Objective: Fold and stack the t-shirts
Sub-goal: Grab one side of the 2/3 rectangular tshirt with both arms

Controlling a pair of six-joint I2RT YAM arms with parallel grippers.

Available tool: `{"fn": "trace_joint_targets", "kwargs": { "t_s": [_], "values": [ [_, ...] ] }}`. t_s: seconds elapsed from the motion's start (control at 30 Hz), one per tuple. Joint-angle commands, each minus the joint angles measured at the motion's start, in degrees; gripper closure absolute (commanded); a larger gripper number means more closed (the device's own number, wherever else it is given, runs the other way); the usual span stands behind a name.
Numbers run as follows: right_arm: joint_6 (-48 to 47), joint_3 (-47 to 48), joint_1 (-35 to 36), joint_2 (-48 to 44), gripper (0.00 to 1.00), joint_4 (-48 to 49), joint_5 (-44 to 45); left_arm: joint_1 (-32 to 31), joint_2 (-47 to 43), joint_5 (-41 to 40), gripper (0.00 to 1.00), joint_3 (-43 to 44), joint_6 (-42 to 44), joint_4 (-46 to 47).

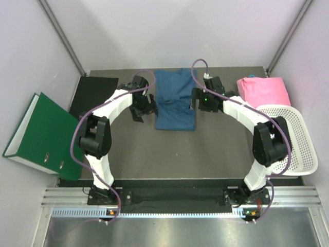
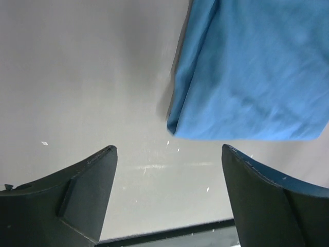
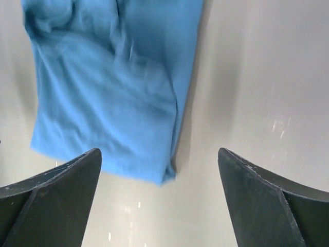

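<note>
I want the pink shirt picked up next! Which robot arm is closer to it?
Right. The right arm ends just left of the pink shirt, jaws open. The left arm sits beyond the blue shirt, farther away.

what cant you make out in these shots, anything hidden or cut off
- Blue t-shirt: both wrist views crop it at the frame edges; its neck label shows nowhere.
- Pink t-shirt: top view only; whether the white mesh basket overlaps its near edge is unclear.
- Black flat item: top view, right edge behind the left arm.
</note>
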Motion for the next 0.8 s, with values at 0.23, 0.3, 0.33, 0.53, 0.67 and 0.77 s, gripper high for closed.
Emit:
{"fn": "trace_joint_targets", "kwargs": {
  "t_s": [0.23, 0.3, 0.33, 0.53, 0.67, 0.77],
  "values": [
    [9.5, -15.0, -0.7, -1.6, 0.13, 7.5, -13.0, -0.9, -3.3, 8.3, 0.22, -13.6, -4.5, 14.3],
    [10.3, -16.6, -0.7, -0.3, 0.14, 10.1, -14.8, -0.9, -2.6, 8.8, 0.23, -14.2, -4.9, 16.4],
    [10.4, -16.6, -0.6, 0.2, 0.17, 10.5, -15.1, -0.9, -2.3, 8.9, 0.23, -14.2, -5.1, 16.9],
    [11.7, -17.1, -0.5, 3.6, 0.28, 15.9, -17.2, -1.1, 0.2, 9.2, 0.35, -13.6, -5.4, 19.7],
    [12.4, -16.3, -0.4, 6.0, 0.63, 17.8, -18.7, -1.2, 2.3, 10.7, 0.63, -12.9, -5.1, 19.9],
    [12.4, -15.1, -0.2, 6.1, 0.86, 15.6, -19.1, -1.2, 3.0, 9.9, 1.0, -12.7, -5.0, 18.1]
  ]
}}
